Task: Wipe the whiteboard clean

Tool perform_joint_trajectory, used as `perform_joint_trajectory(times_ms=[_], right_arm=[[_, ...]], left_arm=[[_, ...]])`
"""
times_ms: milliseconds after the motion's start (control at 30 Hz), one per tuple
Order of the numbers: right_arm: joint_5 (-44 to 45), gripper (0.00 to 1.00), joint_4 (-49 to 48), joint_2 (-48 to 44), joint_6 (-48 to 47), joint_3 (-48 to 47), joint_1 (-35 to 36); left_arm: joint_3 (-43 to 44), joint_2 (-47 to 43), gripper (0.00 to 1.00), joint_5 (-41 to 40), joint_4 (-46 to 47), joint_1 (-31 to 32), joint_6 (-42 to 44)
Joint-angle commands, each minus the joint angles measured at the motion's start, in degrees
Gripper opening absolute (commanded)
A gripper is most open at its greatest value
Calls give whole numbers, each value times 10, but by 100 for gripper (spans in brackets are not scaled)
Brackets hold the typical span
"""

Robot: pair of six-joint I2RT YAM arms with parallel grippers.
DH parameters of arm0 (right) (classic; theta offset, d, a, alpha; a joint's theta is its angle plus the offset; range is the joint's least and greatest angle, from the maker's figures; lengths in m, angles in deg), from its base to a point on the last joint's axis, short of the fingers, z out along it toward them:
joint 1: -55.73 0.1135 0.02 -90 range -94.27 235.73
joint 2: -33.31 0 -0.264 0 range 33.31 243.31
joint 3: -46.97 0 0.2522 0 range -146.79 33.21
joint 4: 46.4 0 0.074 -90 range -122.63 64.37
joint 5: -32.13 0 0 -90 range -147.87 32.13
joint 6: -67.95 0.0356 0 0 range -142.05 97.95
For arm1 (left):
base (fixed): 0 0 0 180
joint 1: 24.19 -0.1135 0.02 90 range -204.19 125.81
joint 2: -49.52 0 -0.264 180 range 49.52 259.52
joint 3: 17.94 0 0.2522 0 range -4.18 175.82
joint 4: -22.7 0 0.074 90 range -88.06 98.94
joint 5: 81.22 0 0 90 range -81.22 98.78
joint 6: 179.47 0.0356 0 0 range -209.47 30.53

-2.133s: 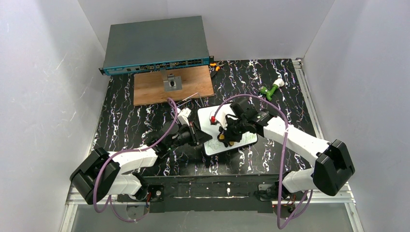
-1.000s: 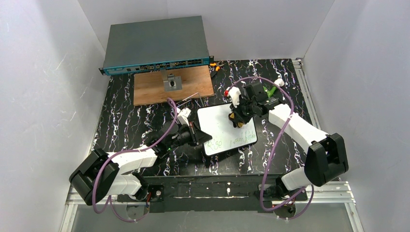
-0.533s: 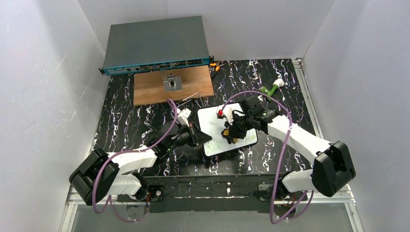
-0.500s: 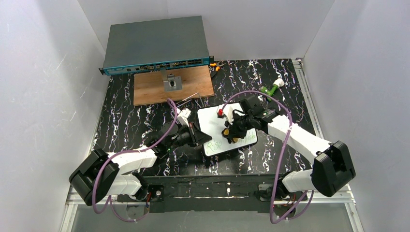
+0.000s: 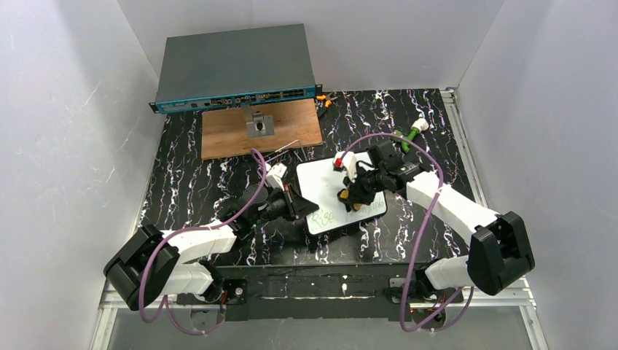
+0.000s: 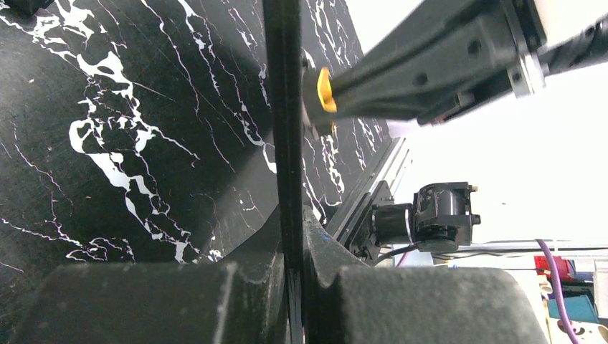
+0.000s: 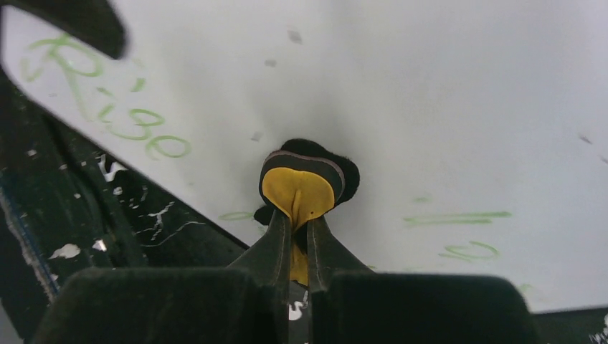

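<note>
Okay, whiteboard (image 5: 324, 186): held up off the table, long axis approx L-R, right end skewed back.
Left gripper (image 5: 297, 206): clamped on its left rim.
Right gripper (image 5: 348, 198): pinched yellow eraser (image 7: 300, 188) against it.

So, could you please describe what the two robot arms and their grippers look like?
The left arm and right arm have white shells, black joints and looping purple cables. The left gripper and right gripper are black, with two slim fingers each.
</note>
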Motion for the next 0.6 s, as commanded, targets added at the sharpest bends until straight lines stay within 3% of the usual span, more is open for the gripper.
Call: perform_joint_trajectory(times_ms=[0,133,367,567], right_arm=[[-63,1,7,-17,-25,11,49],[-20,1,-10,-8,-17,0,46],[8,1,-30,-16,0,-4,-24],[-54,1,-3,-22,-5,1,-28]], left_arm=[[4,-12,0,32,58,6,12],[3,-16,0,30,54,7,13],[4,-12,0,32,55,7,14],[2,-14,0,33,60,6,12]])
